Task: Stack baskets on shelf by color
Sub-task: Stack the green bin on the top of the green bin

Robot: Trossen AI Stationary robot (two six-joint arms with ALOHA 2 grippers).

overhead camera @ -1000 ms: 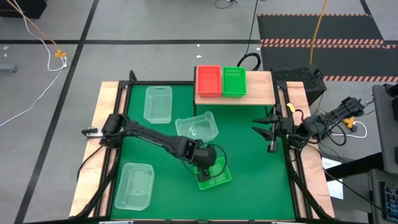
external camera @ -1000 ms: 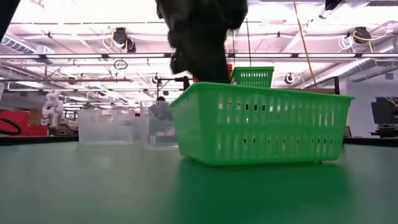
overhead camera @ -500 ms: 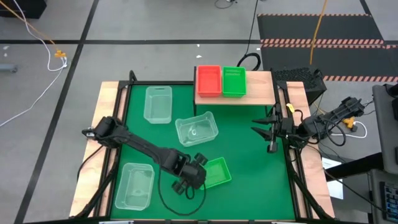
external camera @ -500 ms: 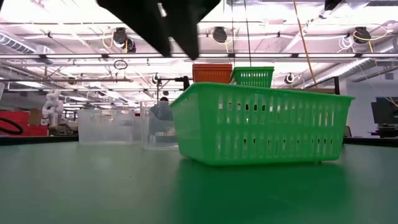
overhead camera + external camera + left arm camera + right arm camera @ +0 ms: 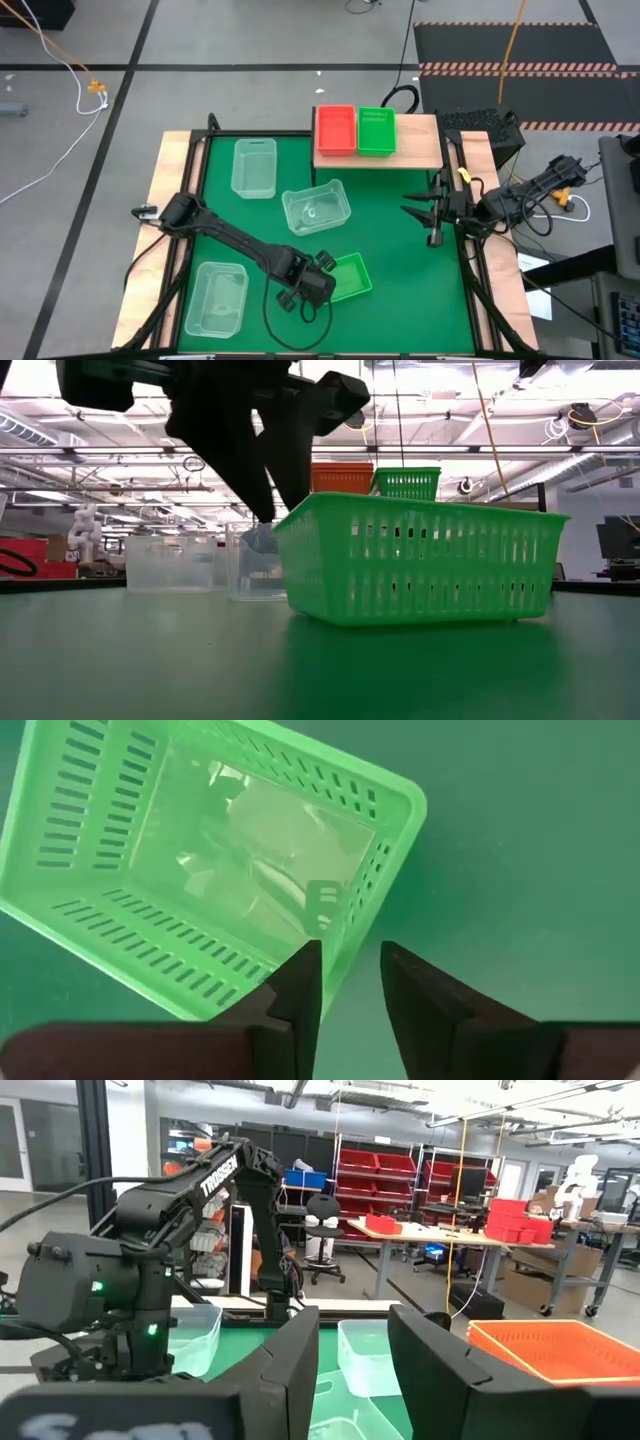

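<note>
1 green basket (image 5: 348, 277) sits on the green mat (image 5: 400, 260), near the front of the table and a bit tilted. The left gripper (image 5: 346, 982) hangs right over the basket's short wall, with 1 finger (image 5: 296, 988) inside the rim and the other outside. If the arm comes down a little off, a finger could hit the top of the rim and push the basket away or tip it. The basket looks light and the mat looks smooth, so I think it could slide easily. If the fingers only pinch the thin wall at 1 end, the basket could swing or slip out when it is lifted.

The left gripper is open only a little, just wider than the wall. It holds nothing, and I cannot tell if it touches the plastic yet.

The right gripper (image 5: 434, 213) waits by the right edge of the table, well apart from the basket. Its fingers are spread apart and hold nothing.

On the wooden shelf (image 5: 425, 140) at the back stand an orange-red basket (image 5: 335, 130) and another green basket (image 5: 376, 131), side by side and touching. I think the loose green basket should go on that green one. 3 clear baskets are on the mat: 1 near the back left (image 5: 254, 166), 1 in the middle (image 5: 316, 207), and 1 at the front left (image 5: 216, 297).
</note>
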